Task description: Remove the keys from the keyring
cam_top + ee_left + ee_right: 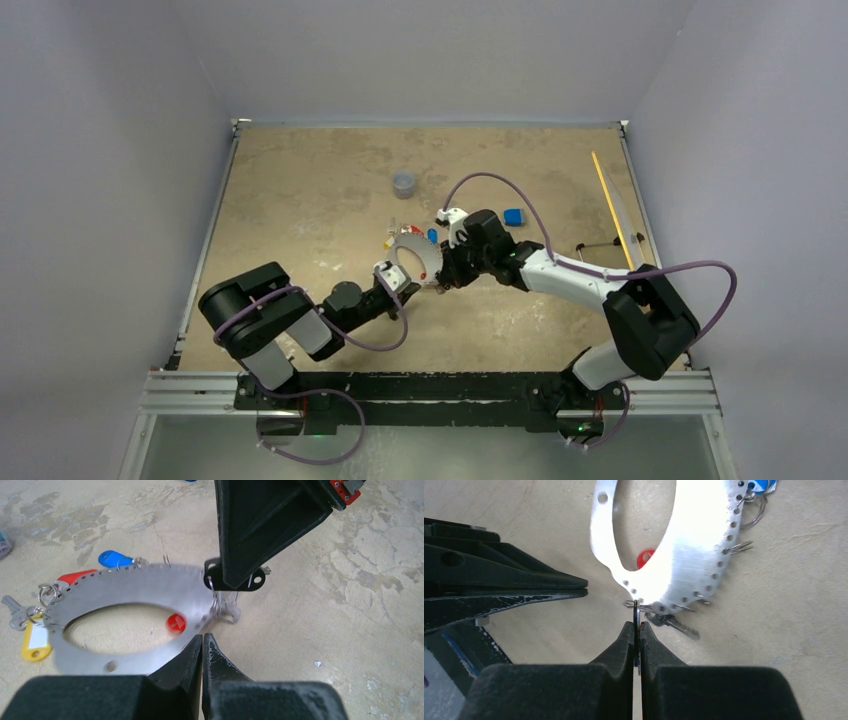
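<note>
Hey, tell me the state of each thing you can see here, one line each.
Left gripper: shut, tips at keyring's edge.
Right gripper: shut on black tag.
Black tag: pinched, linked to keyring.
Keyring: keys attached along rim.
Blue tag: hooked on keyring.
Yellow tag: hooked on keyring.
Grey cup: upright.

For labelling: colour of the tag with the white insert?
Yellow tag; left wrist view shows it best.

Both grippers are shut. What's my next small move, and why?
Probably open the left gripper and ease it forward over the keyring edge: in the right wrist view its shut tips stop short of the ring, holding nothing. The right gripper pinches the black key tag, so the ring needs bracing first.
</note>
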Robot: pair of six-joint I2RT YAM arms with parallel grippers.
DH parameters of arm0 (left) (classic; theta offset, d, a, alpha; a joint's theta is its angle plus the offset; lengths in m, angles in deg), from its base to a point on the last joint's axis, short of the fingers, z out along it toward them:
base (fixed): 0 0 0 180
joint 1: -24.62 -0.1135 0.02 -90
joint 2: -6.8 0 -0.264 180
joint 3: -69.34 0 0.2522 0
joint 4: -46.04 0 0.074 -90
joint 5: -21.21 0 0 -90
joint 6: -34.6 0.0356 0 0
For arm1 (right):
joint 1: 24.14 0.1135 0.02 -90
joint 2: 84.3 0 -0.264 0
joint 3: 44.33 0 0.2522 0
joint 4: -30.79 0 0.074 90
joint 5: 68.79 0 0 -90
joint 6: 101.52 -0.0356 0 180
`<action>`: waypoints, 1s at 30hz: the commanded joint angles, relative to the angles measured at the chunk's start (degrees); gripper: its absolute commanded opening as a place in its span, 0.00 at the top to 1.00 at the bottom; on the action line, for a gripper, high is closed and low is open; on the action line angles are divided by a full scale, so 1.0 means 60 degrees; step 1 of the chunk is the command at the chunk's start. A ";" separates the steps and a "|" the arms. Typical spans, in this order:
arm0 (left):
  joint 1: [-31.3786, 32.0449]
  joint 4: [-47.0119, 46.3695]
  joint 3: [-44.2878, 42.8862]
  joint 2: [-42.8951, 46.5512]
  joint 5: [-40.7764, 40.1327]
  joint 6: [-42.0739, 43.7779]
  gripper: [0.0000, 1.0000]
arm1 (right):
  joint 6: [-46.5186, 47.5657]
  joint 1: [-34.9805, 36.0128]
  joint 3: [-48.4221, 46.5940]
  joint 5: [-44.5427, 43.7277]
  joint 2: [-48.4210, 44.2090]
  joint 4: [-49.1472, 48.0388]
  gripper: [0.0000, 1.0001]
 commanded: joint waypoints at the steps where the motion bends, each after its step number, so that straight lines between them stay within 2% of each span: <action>1: 0.0026 -0.0368 0.0111 0.0230 -0.0246 -0.0360 1.00 | 0.0248 -0.0184 0.0126 -0.0197 -0.0071 -0.0357 1.00; 4: 0.0028 -0.0266 0.0121 0.0236 -0.0058 -0.0276 1.00 | 0.0440 -0.0058 0.0060 -0.0102 -0.0244 -0.0362 1.00; 9: 0.0030 0.0219 -0.0033 0.0430 0.0332 -0.0050 0.80 | 0.0577 0.0030 -0.0110 -0.0104 -0.0268 -0.0221 1.00; 12: 0.0030 0.0636 -0.0314 0.0467 0.0489 0.0080 0.73 | 0.0566 0.0128 -0.0200 -0.0073 -0.0254 -0.0169 1.00; 19: 0.0092 0.0990 -0.0840 0.0167 0.0742 0.0522 0.69 | 0.0491 0.0479 -0.0386 -0.0171 -0.0140 -0.0119 1.00; 30: 0.0223 0.1818 -0.1064 -0.0089 0.0581 0.1289 0.73 | 0.0402 0.0746 -0.0581 -0.0263 -0.0091 -0.0050 1.00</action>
